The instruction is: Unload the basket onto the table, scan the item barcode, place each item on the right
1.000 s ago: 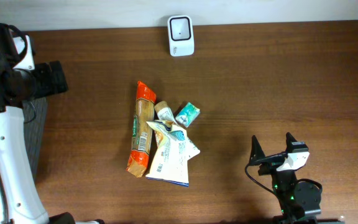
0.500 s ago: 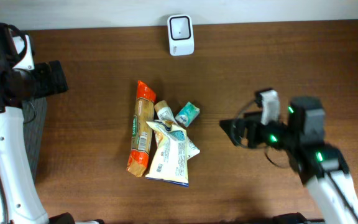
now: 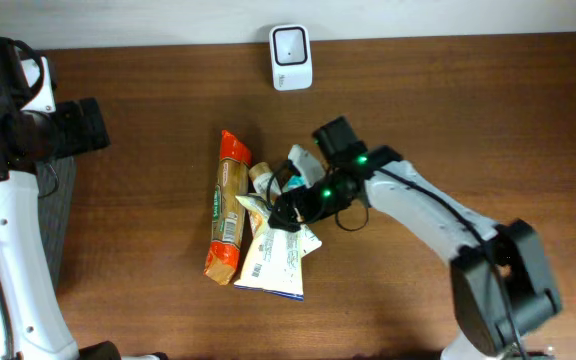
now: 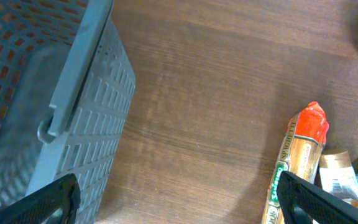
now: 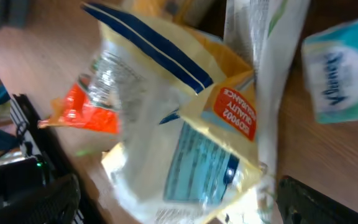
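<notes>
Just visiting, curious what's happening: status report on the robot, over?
Right gripper open over white-and-yellow bag, nothing held. Left gripper open, beside grey basket. Orange packet and teal pack crowd the bag.

"Where is the scanner (image 3: pixel 291 57)?"

"At the back edge of the tabletop (image 3: pixel 488 110), near the middle."

"And the snacks?"

"In a heap in front of it, well apart from it. The long pack (image 3: pixel 227 205) lies on the left side of the heap. The flat bag (image 3: pixel 273 262) lies just to its right, touching it. The small pack (image 5: pixel 344 68) sits behind the bag, nearer the scanner."

"What is above them?"

"The right pincer (image 3: pixel 288 210) hangs over the heap."

"And the basket (image 4: pixel 73 112)?"

"Far off to the left."
</notes>
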`<action>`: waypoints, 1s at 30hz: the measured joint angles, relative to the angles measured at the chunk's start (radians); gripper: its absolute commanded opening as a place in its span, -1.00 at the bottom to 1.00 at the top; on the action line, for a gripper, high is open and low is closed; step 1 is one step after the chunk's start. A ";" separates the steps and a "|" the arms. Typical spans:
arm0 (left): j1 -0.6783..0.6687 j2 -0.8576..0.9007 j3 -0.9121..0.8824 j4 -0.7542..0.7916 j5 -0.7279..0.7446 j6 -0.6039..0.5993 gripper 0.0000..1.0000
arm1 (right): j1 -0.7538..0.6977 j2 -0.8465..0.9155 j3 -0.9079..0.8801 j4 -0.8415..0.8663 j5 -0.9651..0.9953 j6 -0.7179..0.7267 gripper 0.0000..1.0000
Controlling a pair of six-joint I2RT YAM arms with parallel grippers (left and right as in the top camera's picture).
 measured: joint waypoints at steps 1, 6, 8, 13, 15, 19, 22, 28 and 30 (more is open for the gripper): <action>0.000 0.000 0.000 -0.001 0.000 0.000 0.98 | 0.003 0.031 0.000 0.021 0.000 0.012 0.82; 0.000 0.000 0.000 0.000 0.000 0.000 0.98 | 0.010 0.063 0.001 0.093 0.021 0.032 0.47; 0.000 0.000 0.000 0.000 0.000 0.000 0.98 | 0.024 0.063 0.001 0.105 0.054 0.036 0.34; 0.000 0.000 0.000 0.000 0.000 0.000 0.98 | 0.043 0.064 0.002 0.121 0.087 0.034 -0.73; 0.000 0.000 0.000 -0.001 0.000 0.000 0.99 | 0.046 0.064 0.002 0.127 0.087 0.043 -0.92; 0.000 0.000 0.000 -0.002 0.000 0.000 0.98 | 0.032 0.065 0.056 0.048 0.088 0.039 -0.92; 0.000 0.000 0.000 -0.001 0.000 0.000 0.99 | -0.050 -0.013 0.164 -0.097 0.129 0.094 -0.92; 0.000 0.000 0.000 -0.001 0.000 0.000 0.98 | -0.436 -0.208 0.202 -0.314 0.335 0.418 -0.92; 0.000 0.000 0.000 0.000 0.000 0.000 0.99 | -0.531 -0.174 0.104 -0.242 0.343 0.461 -0.92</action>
